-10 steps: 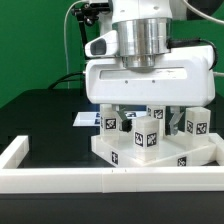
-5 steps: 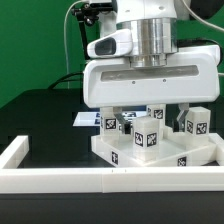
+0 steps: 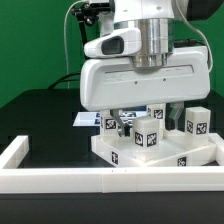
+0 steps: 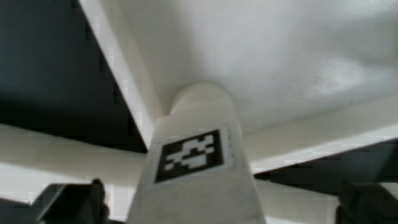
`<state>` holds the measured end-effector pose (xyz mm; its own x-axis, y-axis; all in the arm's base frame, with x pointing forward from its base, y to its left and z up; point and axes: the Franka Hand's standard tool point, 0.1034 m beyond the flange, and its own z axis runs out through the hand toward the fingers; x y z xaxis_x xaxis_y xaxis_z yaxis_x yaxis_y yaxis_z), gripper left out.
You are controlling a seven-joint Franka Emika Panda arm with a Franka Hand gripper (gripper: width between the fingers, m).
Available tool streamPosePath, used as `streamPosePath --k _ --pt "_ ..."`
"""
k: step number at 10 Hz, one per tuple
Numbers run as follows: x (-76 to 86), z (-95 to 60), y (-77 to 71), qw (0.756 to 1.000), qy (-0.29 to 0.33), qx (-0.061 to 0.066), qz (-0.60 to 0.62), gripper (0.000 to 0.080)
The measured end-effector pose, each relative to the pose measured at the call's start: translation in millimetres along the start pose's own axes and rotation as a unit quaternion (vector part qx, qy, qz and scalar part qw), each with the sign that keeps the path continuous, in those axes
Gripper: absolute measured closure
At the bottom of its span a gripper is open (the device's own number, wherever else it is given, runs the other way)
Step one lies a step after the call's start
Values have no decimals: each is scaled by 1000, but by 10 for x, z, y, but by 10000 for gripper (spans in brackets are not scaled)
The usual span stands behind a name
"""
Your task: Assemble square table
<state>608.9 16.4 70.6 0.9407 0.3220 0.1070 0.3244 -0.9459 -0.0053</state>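
White two-finger gripper (image 3: 124,124) hung low over the white plastic square tabletop panel (image 3: 160,155) on the black table (image 3: 40,115), jaws spread wide, nothing grasped. Wrist view: an upright white tagged leg block (image 4: 199,150) stood between the dark fingertips (image 4: 68,200), contact not discernible.
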Motion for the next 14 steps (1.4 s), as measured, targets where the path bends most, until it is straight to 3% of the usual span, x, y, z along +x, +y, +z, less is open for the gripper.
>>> streamPosePath --k 2,4,5,6,10,14 --pt "-1 0 11 1000 1 -1 -5 151" --pt "-2 0 12 1000 1 -1 -5 404" --pt "-2 0 13 1000 1 -1 -4 404" --pt "-2 0 13 1000 1 0 10 510" --pt "-4 -1 23 989 2 2 150 510" --pt "3 3 11 929 3 8 370 509"
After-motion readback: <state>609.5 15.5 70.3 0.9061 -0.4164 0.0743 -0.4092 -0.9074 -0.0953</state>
